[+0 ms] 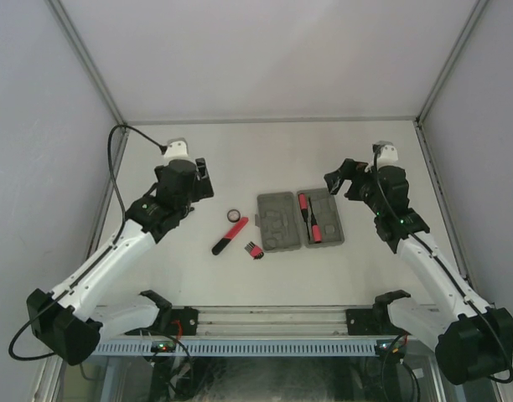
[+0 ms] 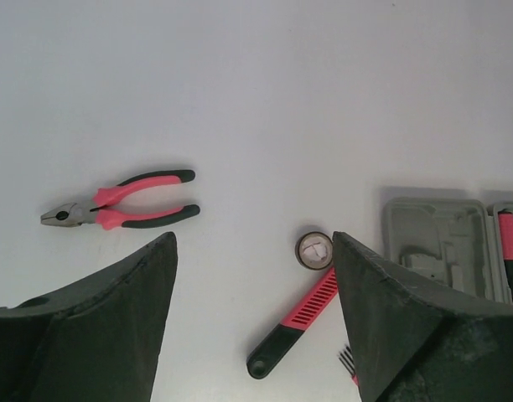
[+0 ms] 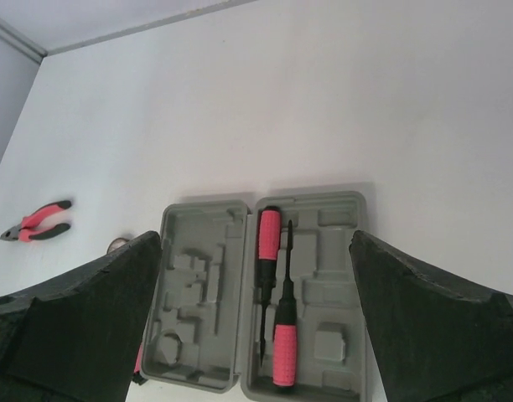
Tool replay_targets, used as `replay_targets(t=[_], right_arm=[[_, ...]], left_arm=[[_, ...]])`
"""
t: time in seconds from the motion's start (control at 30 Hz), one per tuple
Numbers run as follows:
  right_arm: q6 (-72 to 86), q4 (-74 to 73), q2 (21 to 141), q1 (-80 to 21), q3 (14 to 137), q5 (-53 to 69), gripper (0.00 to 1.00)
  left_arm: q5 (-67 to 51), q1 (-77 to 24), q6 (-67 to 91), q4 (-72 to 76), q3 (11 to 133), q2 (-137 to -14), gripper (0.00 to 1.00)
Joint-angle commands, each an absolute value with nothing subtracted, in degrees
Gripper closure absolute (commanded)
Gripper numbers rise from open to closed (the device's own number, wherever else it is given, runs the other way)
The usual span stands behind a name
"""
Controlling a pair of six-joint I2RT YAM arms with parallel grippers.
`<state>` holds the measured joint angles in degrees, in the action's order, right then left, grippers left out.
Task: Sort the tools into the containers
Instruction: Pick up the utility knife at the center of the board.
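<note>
The grey tool case [image 1: 278, 223] lies open mid-table, its left half bare. Two red-handled screwdrivers [image 3: 268, 239] lie head to tail in its right half [image 3: 340, 276]. Left of the case sit a small black ring [image 1: 234, 215], a longer red-black tool [image 1: 230, 235] and a hex key set [image 1: 254, 249]. Red-handled pliers [image 2: 122, 201] lie apart on the table, hidden under the left arm in the top view. My left gripper [image 2: 252, 243] hangs open above the ring [image 2: 313, 249] and the long tool [image 2: 294, 322], holding nothing. My right gripper [image 3: 255, 239] is open above the case, also holding nothing.
White enclosure walls [image 1: 64, 126] close in the table on the left, back and right. A metal rail [image 1: 273, 345] with both arm bases runs along the near edge. White tabletop [image 1: 273, 159] stretches behind the case.
</note>
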<state>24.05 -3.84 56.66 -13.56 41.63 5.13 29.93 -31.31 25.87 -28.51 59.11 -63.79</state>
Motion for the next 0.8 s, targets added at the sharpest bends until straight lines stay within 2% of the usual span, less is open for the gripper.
replay_targets(t=[0.0,0.07,0.13,0.37,0.63,0.77], right_arm=[[26.4,-1.4,57.8,-12.1,41.4,4.3,0.05],[27.4,-2.3,58.7,-11.4,41.3,4.6,0.04],[27.7,-3.0,59.7,-10.7,41.4,5.2,0.05],[27.2,-4.3,62.5,-10.4,41.4,5.8,0.06],[27.0,-5.4,65.3,-9.9,41.4,9.0,0.07],[26.5,-5.8,66.7,-9.8,41.4,11.4,0.08]], left_arm=[[29.4,-29.4,26.1,-22.9,52.1,-58.9,0.17],[27.3,-28.4,27.5,-19.3,48.0,-56.0,0.06],[26.1,-28.1,29.3,-17.0,44.8,-54.8,0.0],[15.9,-25.1,33.0,-17.5,41.4,-58.3,0.0],[13.4,-25.1,33.3,-17.2,40.8,-64.5,0.0],[9.9,-25.1,30.8,-16.6,42.2,-67.2,0.03]])
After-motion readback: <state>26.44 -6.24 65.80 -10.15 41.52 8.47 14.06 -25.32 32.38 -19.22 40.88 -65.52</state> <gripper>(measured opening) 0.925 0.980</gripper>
